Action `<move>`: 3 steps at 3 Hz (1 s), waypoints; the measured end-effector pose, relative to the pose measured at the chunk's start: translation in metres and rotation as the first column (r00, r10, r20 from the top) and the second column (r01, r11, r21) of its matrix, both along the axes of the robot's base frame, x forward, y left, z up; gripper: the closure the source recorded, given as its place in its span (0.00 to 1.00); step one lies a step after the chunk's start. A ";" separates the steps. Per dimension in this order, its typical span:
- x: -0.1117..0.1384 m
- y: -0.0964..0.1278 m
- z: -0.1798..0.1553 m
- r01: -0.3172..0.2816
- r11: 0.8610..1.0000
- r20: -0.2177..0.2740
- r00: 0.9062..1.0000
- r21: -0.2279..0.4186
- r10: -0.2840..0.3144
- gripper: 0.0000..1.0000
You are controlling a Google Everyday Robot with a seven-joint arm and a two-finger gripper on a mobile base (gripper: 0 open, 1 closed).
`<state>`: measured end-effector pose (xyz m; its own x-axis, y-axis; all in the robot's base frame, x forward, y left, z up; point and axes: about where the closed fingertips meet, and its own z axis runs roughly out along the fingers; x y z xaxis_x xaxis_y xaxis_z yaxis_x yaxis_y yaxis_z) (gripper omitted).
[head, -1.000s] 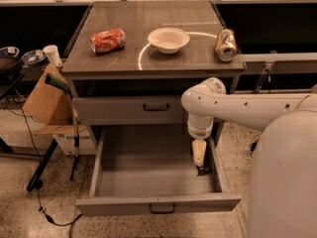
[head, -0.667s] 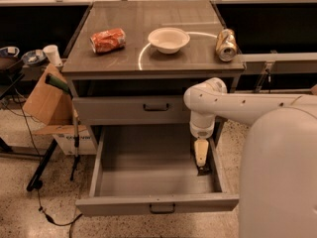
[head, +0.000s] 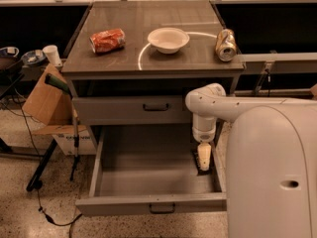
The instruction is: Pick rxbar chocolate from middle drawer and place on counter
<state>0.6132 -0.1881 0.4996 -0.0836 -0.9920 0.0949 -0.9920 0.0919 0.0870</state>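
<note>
The middle drawer [head: 148, 175] is pulled wide open below the cabinet, with its grey floor showing. My gripper [head: 203, 157] hangs from the white arm [head: 208, 103] and reaches down into the drawer's right side, close to the right wall. A small dark strip [head: 196, 158] lies on the drawer floor right against the gripper's left side. It looks like the rxbar chocolate, mostly hidden by the gripper. The counter [head: 148, 43] is the glossy cabinet top with a pale curved ring line.
On the counter lie a crushed orange can [head: 107, 39], a white bowl [head: 168, 39] and a gold can [head: 225, 44]. A shallower shut drawer front [head: 133, 109] is above. A cardboard box [head: 44, 100] and a stand stand at the left. My white body [head: 272, 172] fills the right.
The gripper has sunk slightly lower into the drawer's right side. Nothing else has moved.
</note>
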 end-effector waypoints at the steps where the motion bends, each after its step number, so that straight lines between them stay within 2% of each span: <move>1: -0.014 -0.006 -0.006 0.006 1.000 0.000 1.000 0.014 -0.006 0.00; 2: -0.028 -0.007 -0.013 0.027 0.999 0.037 0.999 0.043 -0.028 0.00; 3: -0.033 -0.007 -0.023 0.065 0.994 0.097 0.993 0.085 -0.074 0.00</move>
